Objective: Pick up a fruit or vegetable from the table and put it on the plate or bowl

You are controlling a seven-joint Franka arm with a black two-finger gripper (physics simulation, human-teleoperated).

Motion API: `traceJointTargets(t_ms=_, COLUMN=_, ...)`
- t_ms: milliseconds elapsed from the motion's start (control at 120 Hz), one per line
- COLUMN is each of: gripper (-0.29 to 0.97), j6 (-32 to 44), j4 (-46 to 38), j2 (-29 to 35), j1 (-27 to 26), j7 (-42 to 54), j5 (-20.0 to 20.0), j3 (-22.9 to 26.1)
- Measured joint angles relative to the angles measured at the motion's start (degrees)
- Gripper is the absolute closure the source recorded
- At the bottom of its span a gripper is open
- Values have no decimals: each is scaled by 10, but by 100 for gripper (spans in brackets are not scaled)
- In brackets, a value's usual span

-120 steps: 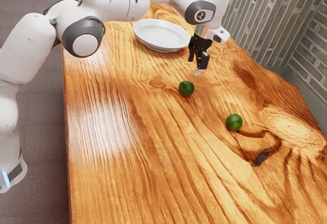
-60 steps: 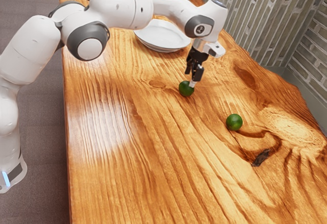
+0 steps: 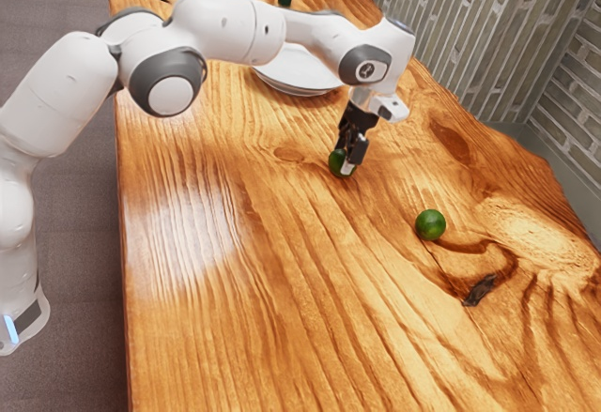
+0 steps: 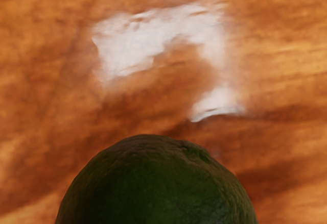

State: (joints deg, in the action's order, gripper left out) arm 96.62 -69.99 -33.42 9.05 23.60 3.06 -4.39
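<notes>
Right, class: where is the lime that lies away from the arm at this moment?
In the exterior view, that lime lies on the wooden table toward the view's right, well apart from the other lime at the end effector.

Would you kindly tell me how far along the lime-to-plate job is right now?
Done: the gripper is down at the nearer lime, which sits right under the hand in the wrist view. In hand: securing the grasp; the lime rests on the table. Left: lifting it and carrying it to the white plate, whose visible part holds no fruit.
</notes>
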Motion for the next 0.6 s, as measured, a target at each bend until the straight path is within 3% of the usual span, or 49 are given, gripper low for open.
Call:
traceJointTargets(t_ms=317, gripper=2, j6=0, j4=2, j2=-10, j1=1, j7=9, j5=10, j3=-2)
traceJointTargets(t_ms=600, gripper=34, j6=1, j4=3, j2=-15, j1=6, j7=13, j5=17, j3=-3)
